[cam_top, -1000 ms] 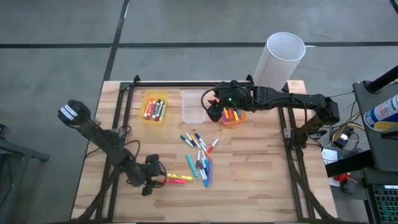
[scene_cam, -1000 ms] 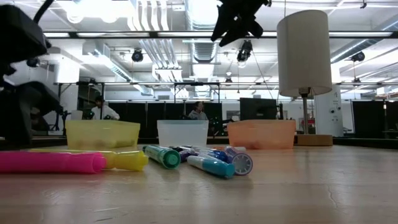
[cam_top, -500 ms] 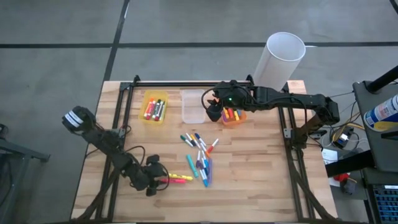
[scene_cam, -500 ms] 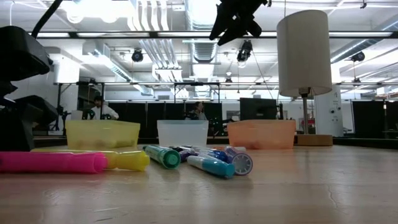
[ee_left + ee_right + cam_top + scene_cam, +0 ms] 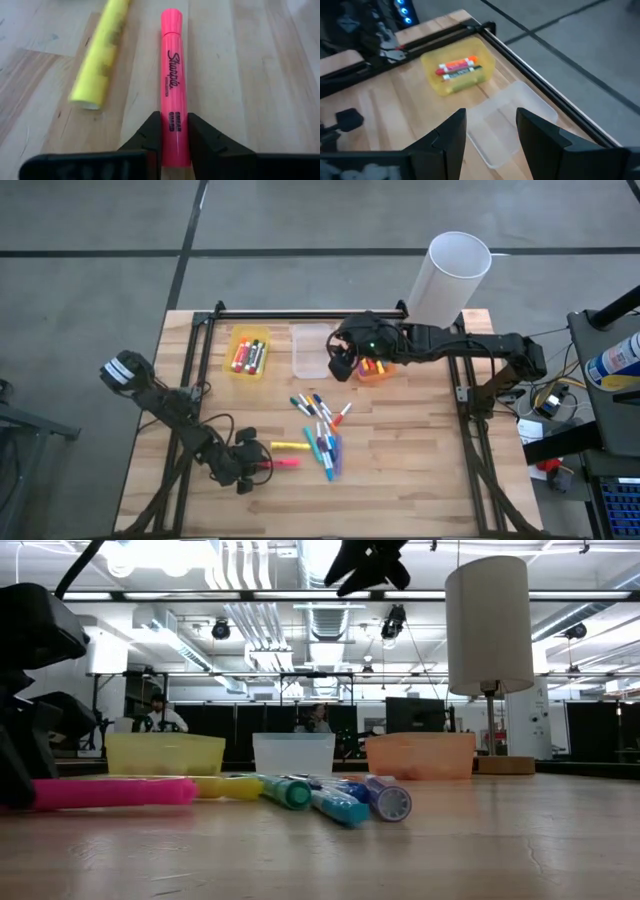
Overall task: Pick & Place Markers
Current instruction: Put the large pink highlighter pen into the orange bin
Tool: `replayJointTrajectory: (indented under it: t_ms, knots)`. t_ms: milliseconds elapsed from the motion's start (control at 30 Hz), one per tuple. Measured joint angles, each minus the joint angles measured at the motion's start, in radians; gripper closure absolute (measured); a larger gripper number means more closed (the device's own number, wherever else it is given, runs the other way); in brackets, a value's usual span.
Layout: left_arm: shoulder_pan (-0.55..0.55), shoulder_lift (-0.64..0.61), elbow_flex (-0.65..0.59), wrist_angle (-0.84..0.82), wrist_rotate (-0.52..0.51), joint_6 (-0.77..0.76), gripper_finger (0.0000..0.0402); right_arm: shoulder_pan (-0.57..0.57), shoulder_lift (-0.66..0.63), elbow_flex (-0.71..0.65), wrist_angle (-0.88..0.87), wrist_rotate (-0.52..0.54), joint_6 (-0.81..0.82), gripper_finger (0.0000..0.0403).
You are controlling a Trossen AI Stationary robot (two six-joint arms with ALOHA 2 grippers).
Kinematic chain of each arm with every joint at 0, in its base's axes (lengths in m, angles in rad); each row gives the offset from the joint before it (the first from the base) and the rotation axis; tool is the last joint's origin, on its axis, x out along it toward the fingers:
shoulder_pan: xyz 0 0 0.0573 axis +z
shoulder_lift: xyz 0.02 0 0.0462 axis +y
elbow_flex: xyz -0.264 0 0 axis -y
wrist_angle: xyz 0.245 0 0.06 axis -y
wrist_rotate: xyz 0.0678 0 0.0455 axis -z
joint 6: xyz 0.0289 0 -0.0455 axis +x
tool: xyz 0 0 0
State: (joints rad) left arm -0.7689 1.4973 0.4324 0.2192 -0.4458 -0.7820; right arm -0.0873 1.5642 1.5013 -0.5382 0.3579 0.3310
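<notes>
Left claw (image 5: 174, 131) has just shut on the pink marker (image 5: 172, 95); a second ago it stood wide open beside it. The marker lies flat on the desk (image 5: 420, 460), front left, and the yellow marker (image 5: 288, 446) got nudged aside. Grasp looks set, lift likely next. Right claw (image 5: 491, 131) is open and empty, shifted from the orange bin (image 5: 378, 372) toward the clear bin (image 5: 309, 352).

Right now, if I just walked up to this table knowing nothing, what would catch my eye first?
Probably the left gripper near the table's front-left, its dark fingers closed on a bright pink highlighter lying on the wood beside a yellow highlighter. Next, the loose heap of coloured markers mid-table. At the back, the open right gripper hangs between a clear plastic bin and an orange one.
</notes>
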Motion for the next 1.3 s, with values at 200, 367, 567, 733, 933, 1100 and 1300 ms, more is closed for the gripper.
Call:
replayJointTrajectory:
  t_ms: [200, 367, 567, 733, 933, 1100, 1300]
  knots:
    - [0.002, -0.032, -0.002, 0.064, -0.084, 0.051, 0.0344, 0.072, 0.0, 0.0, 0.08, -0.004, -0.063, 0.0234]
    - [0.003, -0.096, -0.002, 0.076, -0.212, 0.104, 0.0343, 0.151, 0.0, 0.0, 0.136, -0.071, -0.119, 0.0234]
    - [0.002, -0.224, -0.002, 0.087, -0.371, 0.166, 0.0342, 0.255, 0.0, -0.006, 0.2, -0.071, -0.197, 0.0234]
    - [0.002, -0.351, -0.002, 0.15, -0.45, 0.292, 0.0341, 0.309, 0.002, -0.046, 0.251, -0.071, -0.229, 0.0234]
    - [0.002, -0.494, -0.002, 0.226, -0.452, 0.443, 0.034, 0.316, 0.028, -0.097, 0.272, -0.154, -0.145, 0.023]
    - [0.002, -0.579, -0.002, 0.233, -0.452, 0.502, 0.034, 0.322, 0.096, -0.107, 0.394, -0.277, -0.123, 0.0208]
    - [0.003, -0.624, -0.002, 0.238, -0.452, 0.526, 0.0339, 0.314, 0.179, -0.109, 0.559, -0.306, -0.141, 0.0183]
